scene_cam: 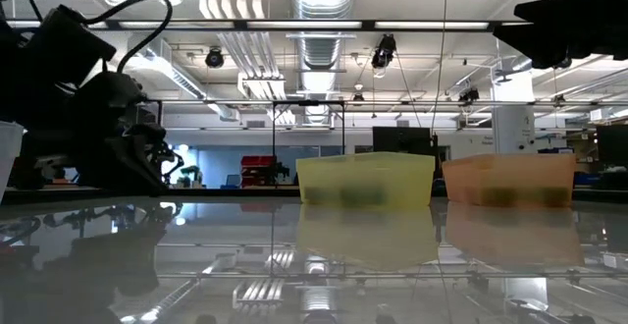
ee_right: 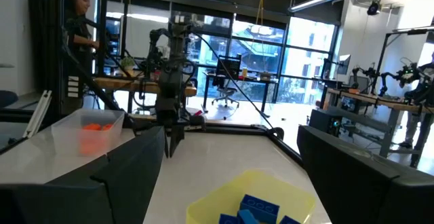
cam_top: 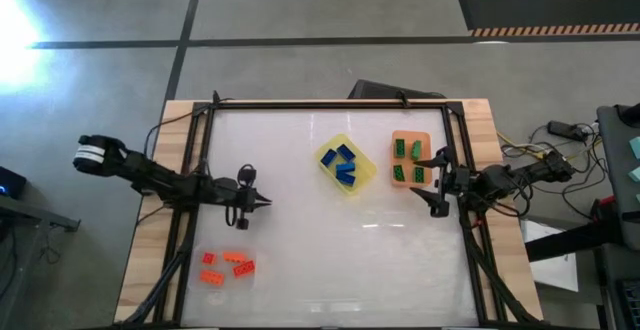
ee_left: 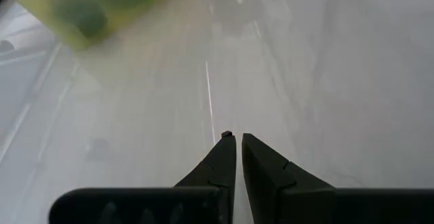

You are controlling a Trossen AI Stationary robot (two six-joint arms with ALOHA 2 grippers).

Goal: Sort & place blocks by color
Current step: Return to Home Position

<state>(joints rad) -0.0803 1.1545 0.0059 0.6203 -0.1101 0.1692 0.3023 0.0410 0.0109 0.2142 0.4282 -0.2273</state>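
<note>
Blue blocks lie in the yellow tray, right of the table's middle. Green blocks lie in the orange tray beside it. Red-orange blocks lie in the clear tray near the near-left corner. My left gripper is shut and hovers over bare table, left of centre; its wrist view shows the fingers together, holding nothing. My right gripper stands wide open at the near edge of the orange tray, holding nothing. Its wrist view looks over the blue blocks toward the left arm.
A dark frame runs around the table top. Bare table lies between the two grippers and along the near edge. In the low view the yellow tray and the orange tray stand side by side. A person stands in the room beyond.
</note>
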